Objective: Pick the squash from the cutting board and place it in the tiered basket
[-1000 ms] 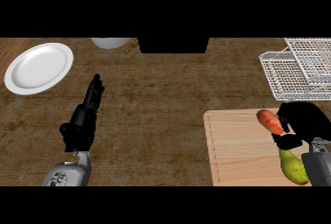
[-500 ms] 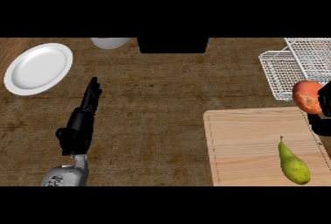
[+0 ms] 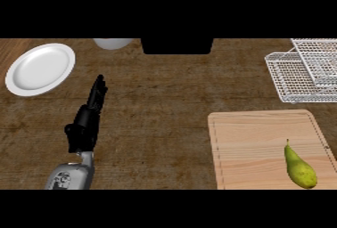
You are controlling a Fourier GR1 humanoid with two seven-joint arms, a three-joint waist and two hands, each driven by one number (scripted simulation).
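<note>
Left hand (image 3: 87, 120) is over the wooden counter (image 3: 158, 111), left of centre, its fingers straight, together and pointing up the view, holding nothing. The right hand does not show, so the state of its fingers cannot be told. The squash is not visible anywhere in the head view. Cutting board (image 3: 263, 149) lies at lower right, carrying only a green pear (image 3: 299, 167) near its right edge. White wire tiered basket (image 3: 304, 71) stands at upper right; its trays appear bare, though part is cut off. White plate (image 3: 41, 69) sits at upper left.
</note>
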